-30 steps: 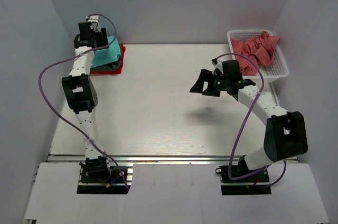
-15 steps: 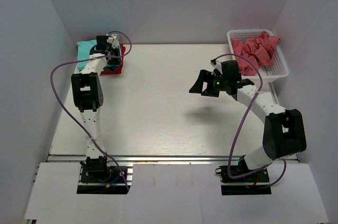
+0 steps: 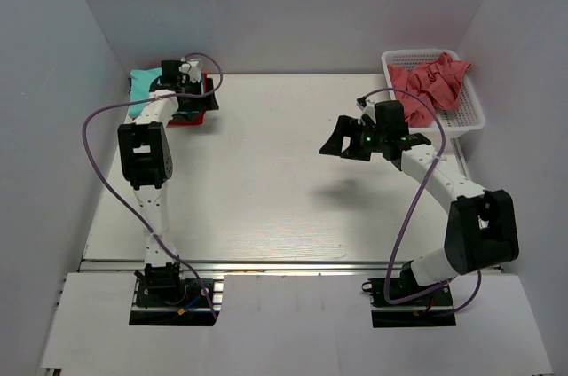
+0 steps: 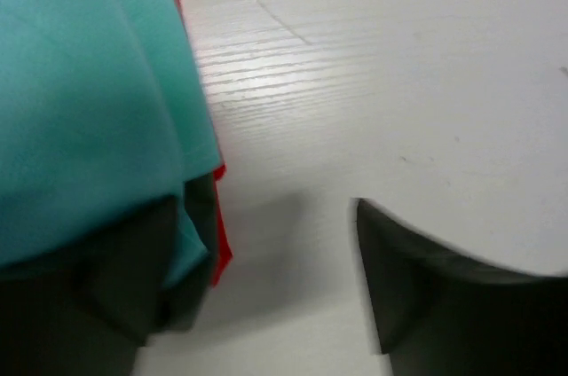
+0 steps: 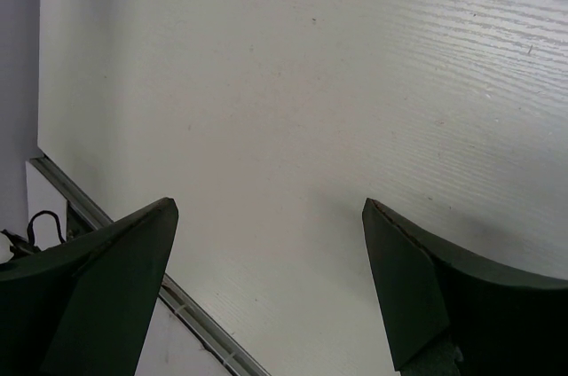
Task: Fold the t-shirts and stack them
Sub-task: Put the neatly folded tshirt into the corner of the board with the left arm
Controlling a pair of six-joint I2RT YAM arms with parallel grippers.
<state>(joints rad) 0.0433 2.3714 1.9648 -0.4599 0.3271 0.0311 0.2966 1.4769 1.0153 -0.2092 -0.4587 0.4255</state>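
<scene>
At the back left corner lies a stack of folded t-shirts: a teal-green one (image 3: 142,83) (image 4: 89,101) on top, a thin bright red edge (image 3: 188,119) (image 4: 221,252) at the bottom, and a dark grey layer (image 4: 202,203) between them. My left gripper (image 3: 193,97) (image 4: 264,207) hangs low at the stack's right edge. It is open, with bare table between its jaws and one finger (image 4: 106,305) against the teal corner. Salmon-pink t-shirts (image 3: 430,83) lie crumpled in the basket. My right gripper (image 3: 344,147) (image 5: 268,207) hovers open and empty over the table's right half.
The white mesh basket (image 3: 470,114) stands at the back right against the wall. White walls close in the table on the left, back and right. A metal rail (image 5: 195,323) runs along the table's near edge. Purple cables loop beside both arms.
My left gripper has swung from over the back left of the stack to its right edge. The teal shirt now shows to the arm's left. The right arm has barely moved.
</scene>
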